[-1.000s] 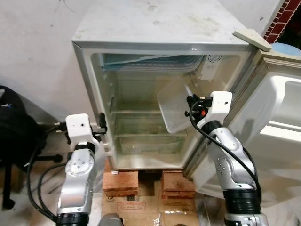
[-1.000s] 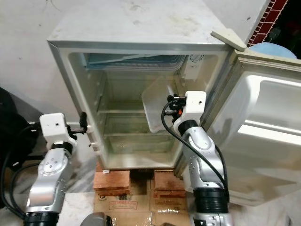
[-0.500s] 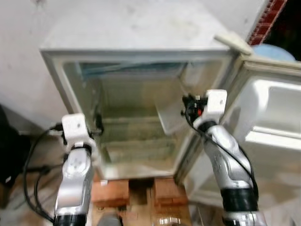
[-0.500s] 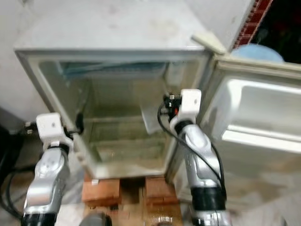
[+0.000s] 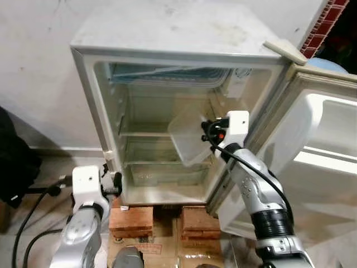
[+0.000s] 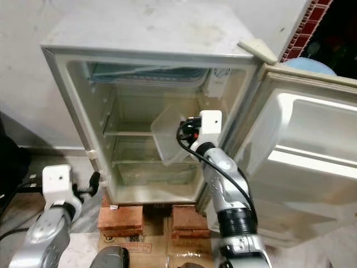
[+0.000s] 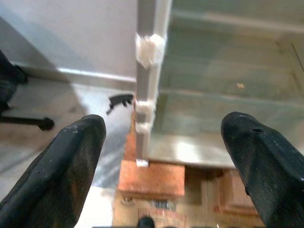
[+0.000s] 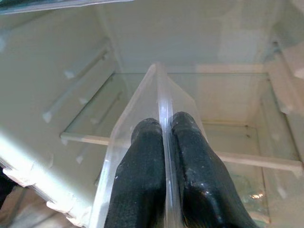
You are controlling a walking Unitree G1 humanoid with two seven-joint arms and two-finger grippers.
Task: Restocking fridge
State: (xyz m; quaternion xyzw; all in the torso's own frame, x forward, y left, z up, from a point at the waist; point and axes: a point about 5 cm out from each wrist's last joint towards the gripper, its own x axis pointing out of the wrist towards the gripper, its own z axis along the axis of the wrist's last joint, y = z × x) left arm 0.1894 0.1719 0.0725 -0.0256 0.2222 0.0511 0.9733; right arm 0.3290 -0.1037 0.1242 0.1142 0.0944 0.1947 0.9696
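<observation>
Clear plastic, thin-walled and slightly cloudy, the container [image 5: 188, 138] is a rectangular tub held tilted in the mouth of the open fridge [image 5: 167, 120], toward its right side and just above the glass shelf [image 8: 199, 102]. The right gripper [image 8: 164, 175] has its two black fingers pressed together on one wall of the tub, pinching the rim edge-on. The left gripper [image 7: 164, 156] hangs low by the fridge's near left corner, fingers wide apart and holding nothing, above the bricks [image 5: 135, 216] that prop the cabinet.

The step in hand looks like setting the tub onto the shelf. To do it well, I judge the wrist should level the tub first, so its base meets the glass flat, then carry it farther in before letting go; a pinch on one thin wall lets the tub swing, so slow motion helps. The fridge door [image 5: 321, 151] stands open on the right, clear of the arm
</observation>
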